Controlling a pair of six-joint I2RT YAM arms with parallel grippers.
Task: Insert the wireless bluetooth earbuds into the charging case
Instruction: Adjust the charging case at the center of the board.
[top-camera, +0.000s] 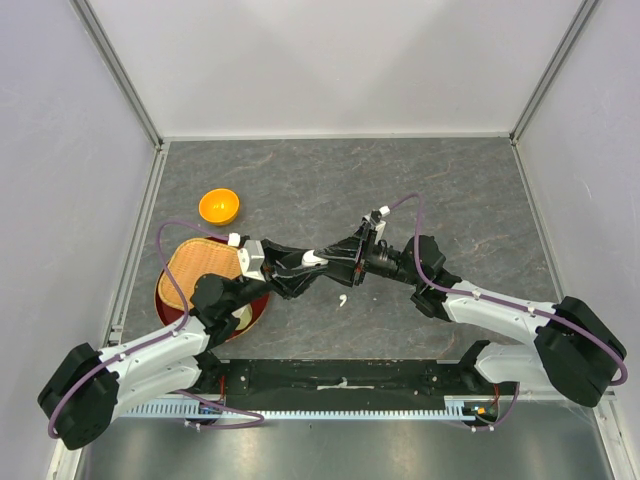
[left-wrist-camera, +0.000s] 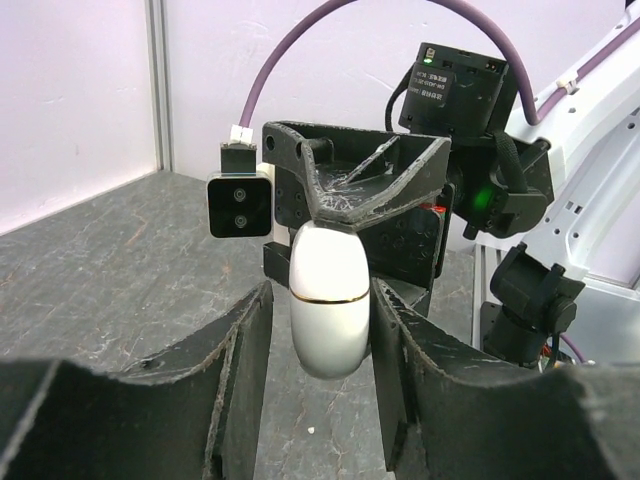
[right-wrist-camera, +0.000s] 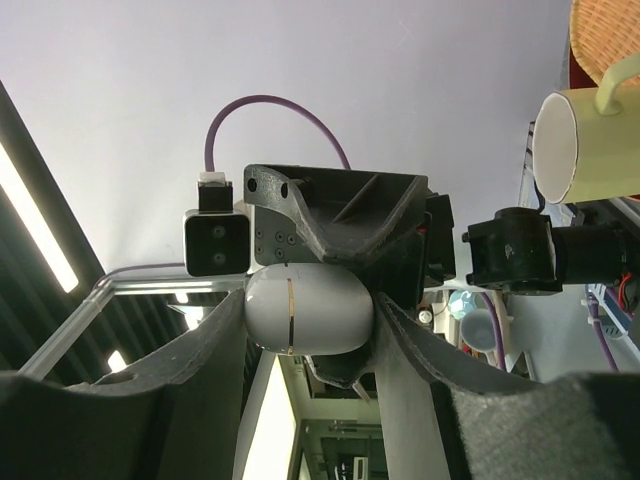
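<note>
The white charging case (top-camera: 314, 259), closed with a thin gold seam, hangs in the air between both grippers at mid-table. My right gripper (right-wrist-camera: 305, 320) is shut on the case (right-wrist-camera: 308, 310), which touches both of its fingers. My left gripper (left-wrist-camera: 323, 300) faces it from the other side with its jaws around the case (left-wrist-camera: 330, 300). The right finger (left-wrist-camera: 395, 340) is against the case, and a gap shows at the left finger (left-wrist-camera: 250, 340), so this gripper stands open. One small white earbud (top-camera: 342, 299) lies on the table just below the grippers.
An orange bowl (top-camera: 219, 206) sits at the back left. A woven basket (top-camera: 200, 268) rests on a red plate (top-camera: 255, 308) by the left arm. A pale yellow mug (right-wrist-camera: 585, 140) shows in the right wrist view. White walls enclose the grey table (top-camera: 450, 190).
</note>
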